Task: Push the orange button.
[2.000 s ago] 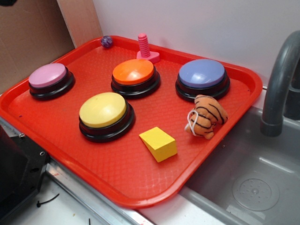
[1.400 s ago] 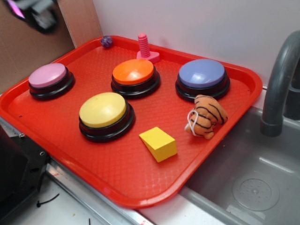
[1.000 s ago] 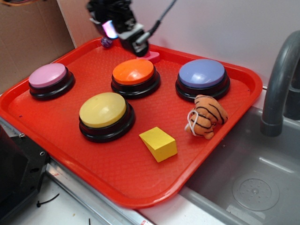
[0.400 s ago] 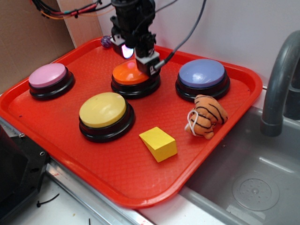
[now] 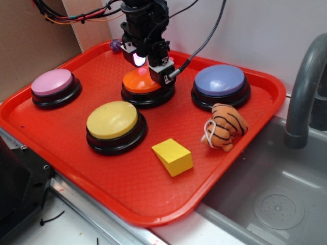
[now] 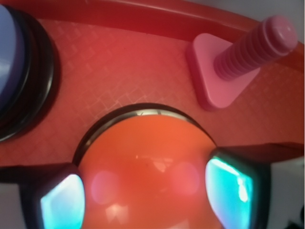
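The orange button (image 5: 136, 82), a glossy orange dome on a black base, sits at the back middle of the red tray (image 5: 148, 218). My gripper (image 5: 151, 69) is right down on its dome, covering the back and right of it. In the wrist view the orange button (image 6: 143, 157) fills the space between my two fingers (image 6: 59, 202), which stand well apart on either side of the dome. My gripper (image 6: 143, 195) is open and holds nothing. I cannot tell whether the fingers touch the dome.
On the tray also stand a pink button (image 5: 52, 81), a yellow button (image 5: 112, 119) and a blue button (image 5: 219, 80). A yellow block (image 5: 172, 156), a striped tiger toy (image 5: 226, 126), a pink screw (image 6: 238, 67) and a small purple ball (image 5: 116, 45) lie around them. A grey sink (image 5: 276, 199) and faucet (image 5: 304, 87) are at right.
My gripper came in from the upper left, crossed the tray's back edge and came down onto the orange button. In the last moment it hardly moved.
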Available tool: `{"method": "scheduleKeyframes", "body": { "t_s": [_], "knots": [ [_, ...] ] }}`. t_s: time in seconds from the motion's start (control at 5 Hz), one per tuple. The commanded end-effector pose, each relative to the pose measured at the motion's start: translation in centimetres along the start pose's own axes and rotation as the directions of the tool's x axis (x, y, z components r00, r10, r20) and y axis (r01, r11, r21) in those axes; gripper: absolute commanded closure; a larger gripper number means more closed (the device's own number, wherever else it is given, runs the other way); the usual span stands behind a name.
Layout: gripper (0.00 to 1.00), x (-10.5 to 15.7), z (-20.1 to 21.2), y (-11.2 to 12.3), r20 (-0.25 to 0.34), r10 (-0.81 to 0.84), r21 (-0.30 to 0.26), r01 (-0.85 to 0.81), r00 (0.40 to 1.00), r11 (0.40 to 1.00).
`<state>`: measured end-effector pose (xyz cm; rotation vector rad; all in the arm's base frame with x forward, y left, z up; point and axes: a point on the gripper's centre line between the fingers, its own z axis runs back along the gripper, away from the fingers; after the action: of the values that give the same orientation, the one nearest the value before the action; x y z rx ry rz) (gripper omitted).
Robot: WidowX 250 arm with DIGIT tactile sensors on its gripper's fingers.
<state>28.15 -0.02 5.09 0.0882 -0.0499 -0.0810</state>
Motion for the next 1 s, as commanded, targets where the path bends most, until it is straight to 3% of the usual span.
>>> {"method": "scheduleKeyframes", "body": {
  "t_s": [0.0,0.2,0.8],
  "knots": [
    [0.00,-0.6,5.3,2.0,0.001,0.021,0.005,-0.021,1.000,1.000],
    [0.00,-1.5,7.1,2.4,0.007,0.040,0.045,-0.040,0.999,0.998],
    [0.00,-3.1,9.6,4.0,-0.015,0.085,0.010,-0.085,0.996,0.996]
  ]
}}
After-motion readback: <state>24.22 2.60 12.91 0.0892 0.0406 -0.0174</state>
